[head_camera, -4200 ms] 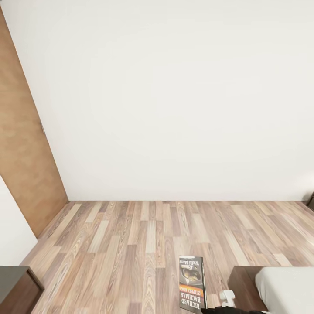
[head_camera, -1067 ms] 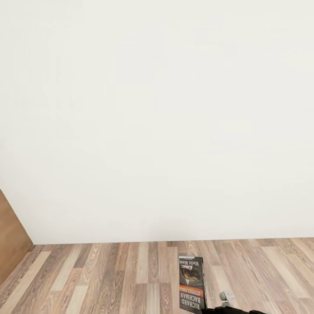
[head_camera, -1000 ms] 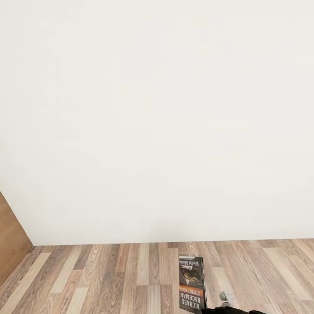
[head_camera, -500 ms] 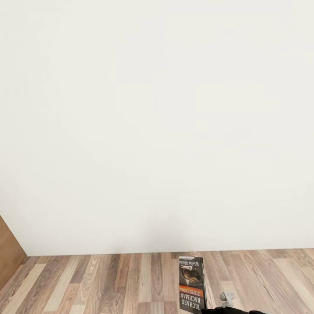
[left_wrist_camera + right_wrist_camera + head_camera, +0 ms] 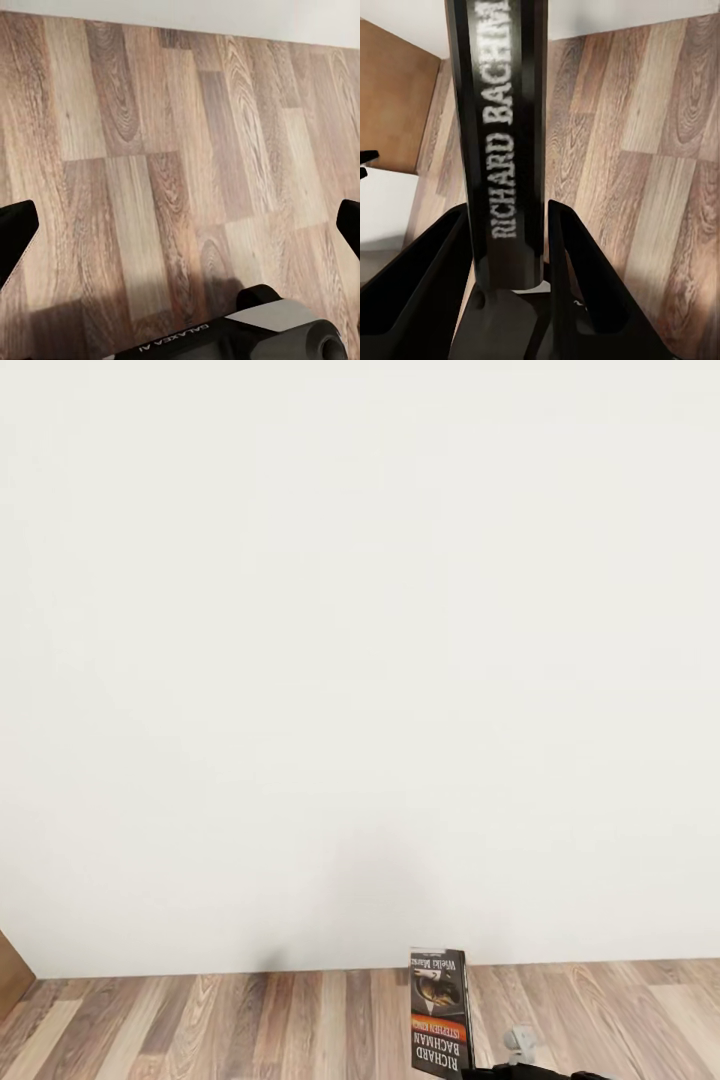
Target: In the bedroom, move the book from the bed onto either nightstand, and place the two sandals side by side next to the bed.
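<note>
The book (image 5: 438,1012) stands upright above the wood floor at the bottom of the head view, cover facing me, with its orange band and white lettering upside down. In the right wrist view its dark spine (image 5: 501,135) runs between the two black fingers of my right gripper (image 5: 506,232), which is shut on it. My left gripper (image 5: 180,225) is open wide over bare floor planks, with nothing between its fingers. The bed, the nightstand and the sandals are out of view.
A plain white wall (image 5: 360,660) takes up most of the head view, close ahead, with a narrow strip of wood-plank floor (image 5: 250,1020) below it. A sliver of brown door (image 5: 8,965) shows at the far left; the door (image 5: 390,97) is also in the right wrist view.
The whole head view has shifted. The wall takes up more, the floor strip has shrunk, and the brown door has slid almost out at the left. The book stays held in the same spot.
</note>
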Robot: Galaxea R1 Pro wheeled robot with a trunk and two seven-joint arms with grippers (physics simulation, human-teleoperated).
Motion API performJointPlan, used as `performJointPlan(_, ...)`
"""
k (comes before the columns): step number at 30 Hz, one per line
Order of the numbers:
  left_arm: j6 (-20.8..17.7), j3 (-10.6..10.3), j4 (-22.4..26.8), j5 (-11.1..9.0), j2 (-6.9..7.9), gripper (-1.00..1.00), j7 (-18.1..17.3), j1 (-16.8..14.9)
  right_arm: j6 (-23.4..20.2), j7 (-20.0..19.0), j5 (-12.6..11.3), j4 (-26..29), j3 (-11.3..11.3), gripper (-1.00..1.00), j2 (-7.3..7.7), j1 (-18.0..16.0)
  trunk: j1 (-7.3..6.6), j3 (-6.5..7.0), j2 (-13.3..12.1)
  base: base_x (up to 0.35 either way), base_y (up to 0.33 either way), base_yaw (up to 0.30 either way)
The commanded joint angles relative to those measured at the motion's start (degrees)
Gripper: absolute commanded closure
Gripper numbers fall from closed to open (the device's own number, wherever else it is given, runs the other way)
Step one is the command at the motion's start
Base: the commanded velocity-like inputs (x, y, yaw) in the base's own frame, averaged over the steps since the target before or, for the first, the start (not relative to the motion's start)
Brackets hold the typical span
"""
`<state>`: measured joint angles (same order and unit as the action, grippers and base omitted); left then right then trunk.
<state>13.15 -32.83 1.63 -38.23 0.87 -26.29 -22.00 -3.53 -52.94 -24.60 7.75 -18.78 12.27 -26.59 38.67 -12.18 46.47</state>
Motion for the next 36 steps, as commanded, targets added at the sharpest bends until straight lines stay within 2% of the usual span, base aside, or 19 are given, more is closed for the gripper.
performJointPlan(1,0.2,-0.5,0.0,-0.4,0.01,-1.0,-0.2,0.0,-0.4,-0.1,-0.7,0.1,-0.2,1.0,0.03,0.0,0.04,-0.08,0.1,0.332,0.0,0.0)
performJointPlan(10,0.2,-0.5,0.0,-0.4,0.01,-1.0,-0.2,-0.1,-0.4,-0.1,-0.7,0.1,-0.2,1.0,0.03,0.0,0.04,-0.08,0.1,0.302,0.0,-0.031)
performJointPlan(25,0.2,-0.5,0.0,-0.4,0.01,-1.0,-0.2,-0.1,-0.4,-0.1,-0.7,0.0,-0.2,1.0,0.04,0.0,0.04,-0.08,0.1,0.031,0.0,-0.268)
performJointPlan(36,0.2,-0.5,0.0,-0.4,0.01,-1.0,-0.2,0.0,-0.4,-0.2,-0.7,0.1,-0.2,1.0,0.04,0.0,0.04,-0.08,0.1,0.298,0.0,-0.073)
